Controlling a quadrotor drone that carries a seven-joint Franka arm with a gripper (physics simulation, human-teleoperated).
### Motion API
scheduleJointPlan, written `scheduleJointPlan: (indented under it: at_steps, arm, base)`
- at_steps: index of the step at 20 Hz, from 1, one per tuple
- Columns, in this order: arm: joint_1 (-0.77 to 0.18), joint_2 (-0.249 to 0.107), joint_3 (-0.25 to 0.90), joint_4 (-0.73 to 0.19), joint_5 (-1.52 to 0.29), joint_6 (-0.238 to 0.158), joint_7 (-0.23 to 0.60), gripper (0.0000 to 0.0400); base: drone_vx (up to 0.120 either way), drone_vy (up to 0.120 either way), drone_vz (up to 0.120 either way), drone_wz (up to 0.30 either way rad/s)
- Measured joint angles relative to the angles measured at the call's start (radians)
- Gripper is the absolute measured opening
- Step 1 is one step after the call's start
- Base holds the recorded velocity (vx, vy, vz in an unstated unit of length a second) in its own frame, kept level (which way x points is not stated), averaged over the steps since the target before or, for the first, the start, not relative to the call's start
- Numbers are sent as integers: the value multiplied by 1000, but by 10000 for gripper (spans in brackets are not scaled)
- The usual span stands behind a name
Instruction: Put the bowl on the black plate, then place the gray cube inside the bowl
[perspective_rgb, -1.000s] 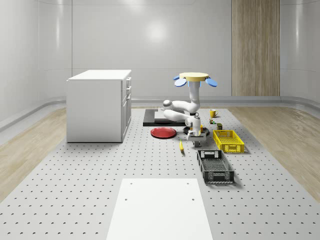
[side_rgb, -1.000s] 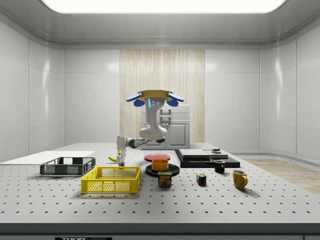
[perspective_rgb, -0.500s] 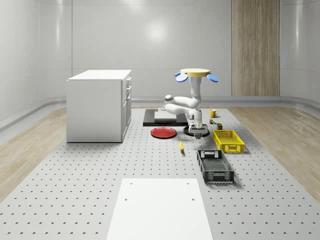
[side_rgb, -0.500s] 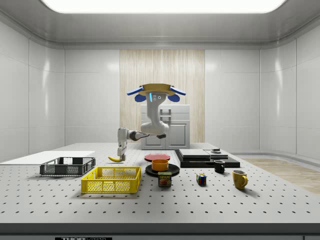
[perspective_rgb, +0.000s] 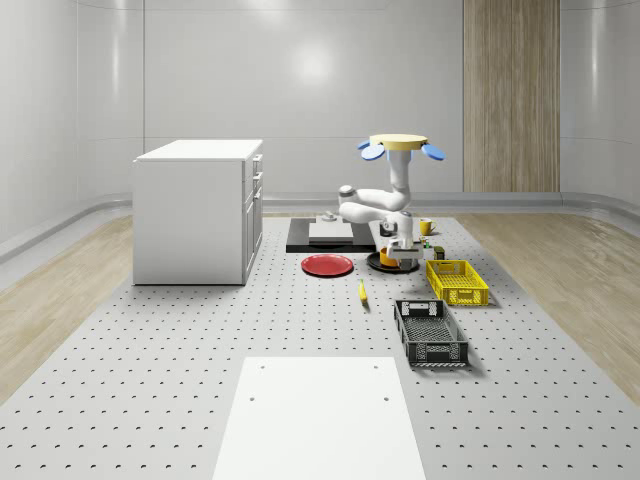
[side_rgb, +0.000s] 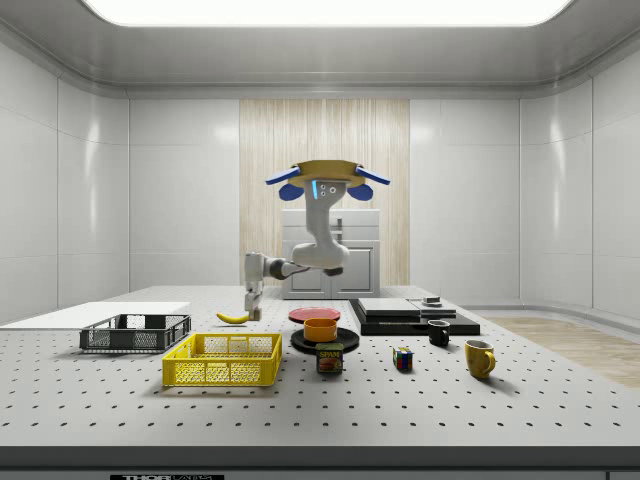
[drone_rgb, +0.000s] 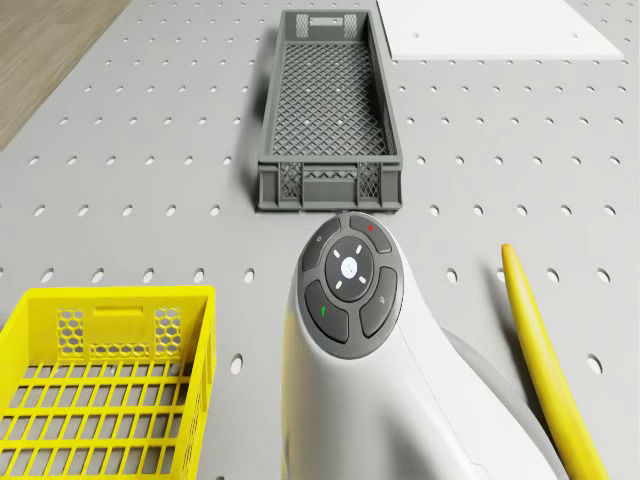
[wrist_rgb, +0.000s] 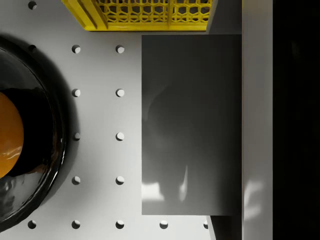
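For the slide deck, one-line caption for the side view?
Drone hovers above the table, arm raising its pincer near the banana; orange bowl sits on black plate.

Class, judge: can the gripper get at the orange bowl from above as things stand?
Probably yes: the bowl sits open on the black plate, nothing covering it; drone hovers above, gripper close beside.

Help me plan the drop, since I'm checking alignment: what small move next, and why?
Probably carry the end effector sideways over the bowl: the gray cube it seems to hold hangs beside the black plate; the drone hovers nearby.
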Motion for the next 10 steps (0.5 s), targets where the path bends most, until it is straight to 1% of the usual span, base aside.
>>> scheduleJointPlan:
  at_steps: [10]
  arm:
    - [-1,-4,2,0,3,3,1,250]
  base:
    - [-120,0,0,0]
